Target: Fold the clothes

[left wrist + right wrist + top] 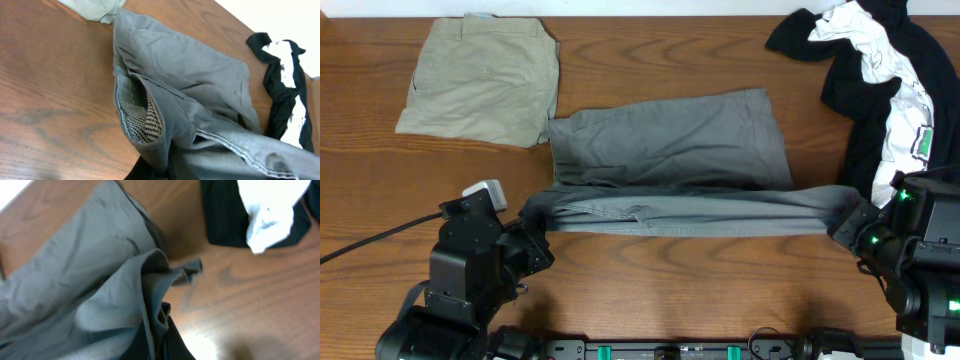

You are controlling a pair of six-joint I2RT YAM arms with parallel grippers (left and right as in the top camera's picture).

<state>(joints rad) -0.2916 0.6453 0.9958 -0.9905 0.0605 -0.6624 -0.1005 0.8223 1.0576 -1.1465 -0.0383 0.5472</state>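
The grey shorts (670,150) lie spread across the middle of the table, and their near edge is lifted and stretched tight between my two grippers. My left gripper (532,222) is shut on the waistband end, where the checked lining (142,120) shows just above the fingers (150,172). My right gripper (848,218) is shut on the leg-hem end, with bunched grey cloth (150,295) between its dark fingers (175,345). The far half of the shorts rests flat on the wood.
Folded khaki shorts (480,80) lie at the back left, touching the grey shorts' corner. A heap of black and white clothes (880,80) sits at the back right, close to my right arm. Bare wood (700,290) runs along the front edge.
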